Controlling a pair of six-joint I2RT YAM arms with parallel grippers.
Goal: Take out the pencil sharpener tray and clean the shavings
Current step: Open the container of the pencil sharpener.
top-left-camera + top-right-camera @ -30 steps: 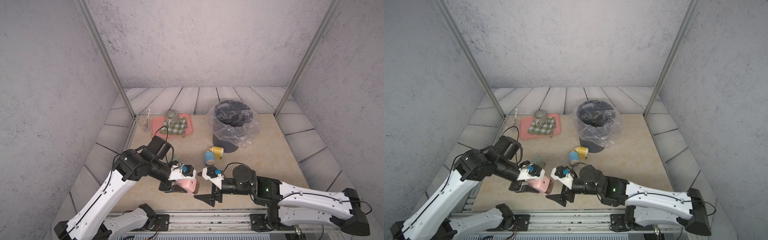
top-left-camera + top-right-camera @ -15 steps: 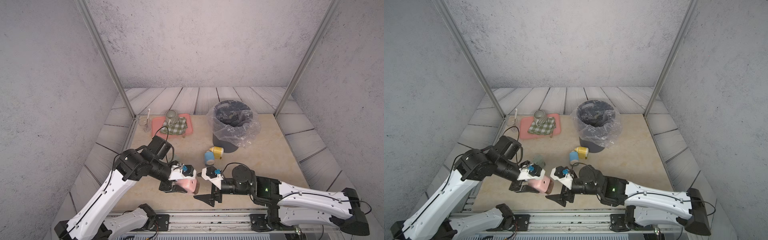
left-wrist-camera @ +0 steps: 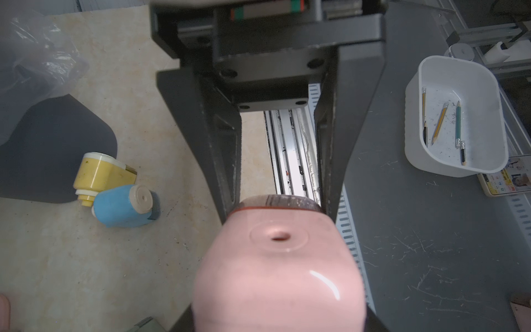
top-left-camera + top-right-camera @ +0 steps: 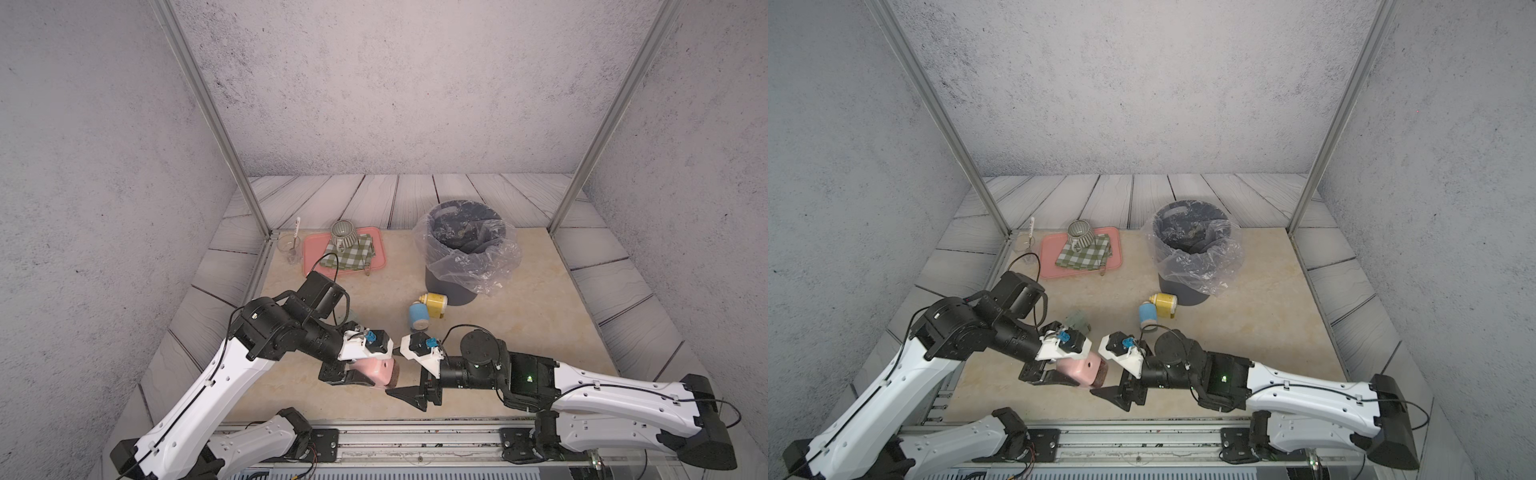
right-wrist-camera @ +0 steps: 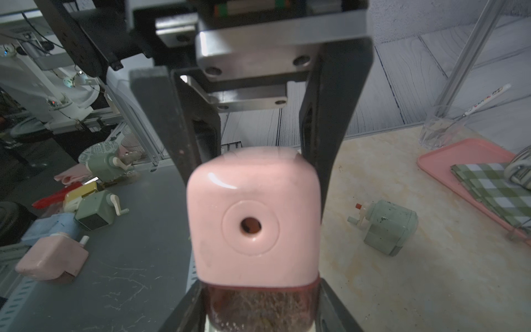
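Pencil sharpener (image 4: 377,368) in left tool (image 4: 363,372), near table edge (image 4: 332,414)

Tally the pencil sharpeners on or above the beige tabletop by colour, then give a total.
Pink pencil sharpener: 1
Yellow pencil sharpener: 1
Blue pencil sharpener: 1
Pale green pencil sharpener: 1
Total: 4

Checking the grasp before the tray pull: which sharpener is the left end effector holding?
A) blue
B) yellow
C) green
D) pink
D: the left end effector is shut on the pink sharpener, while the blue sharpener and the yellow sharpener lie loose on the table.
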